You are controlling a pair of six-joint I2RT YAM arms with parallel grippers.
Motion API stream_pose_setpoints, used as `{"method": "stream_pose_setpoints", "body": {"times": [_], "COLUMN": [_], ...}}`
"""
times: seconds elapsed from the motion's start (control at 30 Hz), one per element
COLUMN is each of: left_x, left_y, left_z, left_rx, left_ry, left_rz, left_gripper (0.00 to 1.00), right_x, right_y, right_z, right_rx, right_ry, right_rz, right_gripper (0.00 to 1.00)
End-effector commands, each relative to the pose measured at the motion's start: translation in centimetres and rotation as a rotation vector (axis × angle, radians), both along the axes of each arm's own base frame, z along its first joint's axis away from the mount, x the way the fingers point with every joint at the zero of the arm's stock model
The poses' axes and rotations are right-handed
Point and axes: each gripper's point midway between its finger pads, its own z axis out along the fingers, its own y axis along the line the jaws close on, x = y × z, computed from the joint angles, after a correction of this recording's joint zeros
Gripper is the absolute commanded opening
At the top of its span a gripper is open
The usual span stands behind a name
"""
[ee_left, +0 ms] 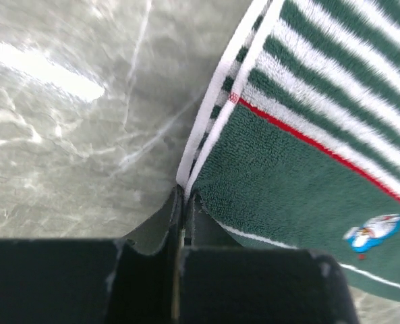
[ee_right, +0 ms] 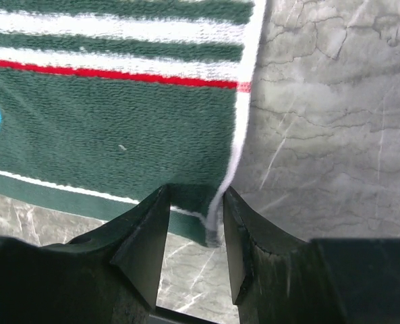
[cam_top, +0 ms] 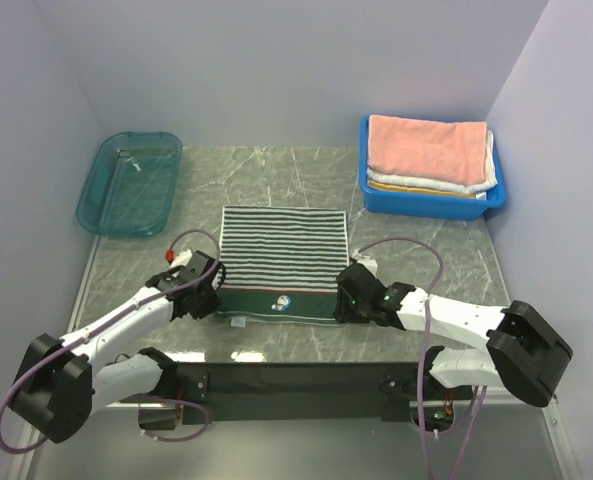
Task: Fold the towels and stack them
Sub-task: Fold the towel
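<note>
The striped towel [cam_top: 281,262] we take by both near corners to fold it: left gripper [ee_left: 181,197] clamped on one, right gripper [ee_right: 194,202] astride the other, jaws apart.

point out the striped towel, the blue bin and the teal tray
striped towel [cam_top: 284,250], top view, middle of its striped part
blue bin [cam_top: 428,206], top view, its front wall
teal tray [cam_top: 146,185], top view, its bare floor

No legible text, cartoon emblem [ee_left: 374,231] on towel [cam_top: 284,262]
</note>
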Motion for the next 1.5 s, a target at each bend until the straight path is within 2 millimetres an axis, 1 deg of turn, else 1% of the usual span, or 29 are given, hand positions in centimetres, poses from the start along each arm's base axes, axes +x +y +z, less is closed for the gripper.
{"method": "stream_pose_setpoints", "body": {"times": [0.0, 0.07, 0.1, 0.17, 0.3, 0.37, 0.47, 0.53, 0.6, 0.7, 0.8, 0.87, 0.9, 0.93, 0.97, 1.0, 1.03, 1.07, 1.1, 1.13, 1.17, 1.2, 1.27, 1.3, 1.33, 1.37, 1.4, 1.43, 1.47], "left_x": [0.9, 1.2, 1.5, 1.7, 1.7, 1.3, 1.3, 1.4, 1.6, 1.6, 1.1, 0.7, 0.9, 0.9, 0.9, 1.0, 1.4, 1.3, 1.8, 2.1, 2.4, 2.5, 3.8, 4.8, 5.7, 6.2, 7.0, 8.5, 9.1], "left_y": [0.5, 0.5, 0.8, 0.7, 0.9, 0.8, 1.1, 1.4, 1.6, 1.4, 0.9, 1.1, 1.5, 1.8, 2.0, 2.2, 2.5, 2.8, 3.0, 3.3, 3.6, 3.8, 3.5, 3.1, 2.5, 1.5, 0.6, -0.6, -1.2], "left_z": [0.7, 1.0, 1.0, 1.0, 0.4, -0.3, -0.6, -0.3, 0.2, 0.8, 0.4, 0.3, 0.5, 0.7, 0.9, 1.2, 2.0, 2.2, 3.3, 3.8, 4.3, 4.7, 6.3, 7.2, 7.8, 8.3, 8.7, 9.1, 9.2], "left_rx": [-0.049, -0.086, -0.097, -0.133, -0.165, -0.166, -0.165, -0.166, -0.159, -0.161, -0.190, -0.193, -0.183, -0.176, -0.168, -0.167, -0.157, -0.142, -0.137, -0.120, -0.107, -0.091, -0.089, -0.085, -0.099, -0.128, -0.157, -0.183, -0.199], "left_ry": [-0.044, -0.064, -0.069, -0.075, -0.063, -0.035, -0.034, -0.049, -0.065, -0.056, -0.032, -0.030, -0.050, -0.057, -0.064, -0.074, -0.106, -0.104, -0.134, -0.151, -0.163, -0.169, -0.199, -0.208, -0.226, -0.226, -0.235, -0.245, -0.244], "left_rz": [0.045, 0.053, 0.074, 0.080, 0.098, 0.099, 0.118, 0.134, 0.137, 0.126, 0.124, 0.138, 0.167, 0.180, 0.191, 0.204, 0.216, 0.222, 0.227, 0.233, 0.234, 0.228, 0.208, 0.182, 0.161, 0.115, 0.085, 0.058, 0.041], "left_gripper": [0.00, 0.00, 0.00, 0.00, 0.00, 0.00, 0.00, 0.00, 0.00, 0.00, 0.00, 0.02, 0.08, 0.10, 0.13, 0.23, 0.27, 0.31, 0.37, 0.41, 0.46, 0.56, 0.61, 0.61, 0.60, 0.58, 0.52, 0.49, 0.45], "right_x": [-4.0, -4.1, -4.2, -4.3, -4.6, -4.8, -5.0, -4.7, -4.6, -4.3, -4.3, -4.2, -3.8, -3.4, -3.0, -2.1, -1.6, -0.9, 0.4, 1.2, 2.0, 3.1, 5.3, 6.3, 7.7, 8.4, 9.2, 10.2, 10.6], "right_y": [-3.8, -3.9, -3.9, -3.9, -3.8, -3.7, -3.8, -3.8, -4.6, -4.7, -4.7, -4.5, -4.0, -3.5, -3.0, -2.1, -1.9, -1.6, -1.0, -1.0, -0.7, -0.3, -0.1, 0.3, 0.3, 0.6, 1.0, 1.5, 2.0], "right_z": [-3.4, -3.4, -3.5, -3.6, -4.0, -4.1, -4.2, -3.9, -3.4, -2.6, -2.5, -2.4, -1.9, -1.5, -0.8, 0.8, 1.7, 2.7, 4.9, 6.0, 7.0, 8.8, 10.6, 11.6, 12.4, 12.8, 12.5, 12.9, 12.6], "right_rx": [-0.164, -0.169, -0.167, -0.175, -0.188, -0.204, -0.233, -0.258, -0.290, -0.263, -0.264, -0.260, -0.238, -0.211, -0.182, -0.136, -0.121, -0.106, -0.066, -0.059, -0.038, 0.001, 0.051, 0.071, 0.100, 0.116, 0.124, 0.151, 0.181], "right_ry": [0.164, 0.172, 0.176, 0.187, 0.205, 0.214, 0.221, 0.203, 0.194, 0.174, 0.172, 0.171, 0.152, 0.131, 0.111, 0.056, 0.025, -0.008, -0.067, -0.107, -0.136, -0.179, -0.242, -0.266, -0.298, -0.310, -0.306, -0.327, -0.305], "right_rz": [-0.015, -0.018, -0.016, -0.011, 0.009, 0.025, 0.039, 0.037, 0.021, 0.000, -0.007, -0.004, -0.004, -0.001, 0.003, 0.003, 0.006, 0.004, -0.008, -0.006, -0.005, -0.010, -0.017, -0.017, -0.025, -0.022, -0.017, -0.016, -0.004], "right_gripper": [0.45, 0.45, 0.43, 0.40, 0.22, 0.22, 0.21, 0.12, 0.08, 0.08, 0.08, 0.09, 0.12, 0.15, 0.26, 0.34, 0.41, 0.51, 0.55, 0.59, 0.64, 0.66, 0.66, 0.63, 0.59, 0.49, 0.46, 0.44, 0.41]}}
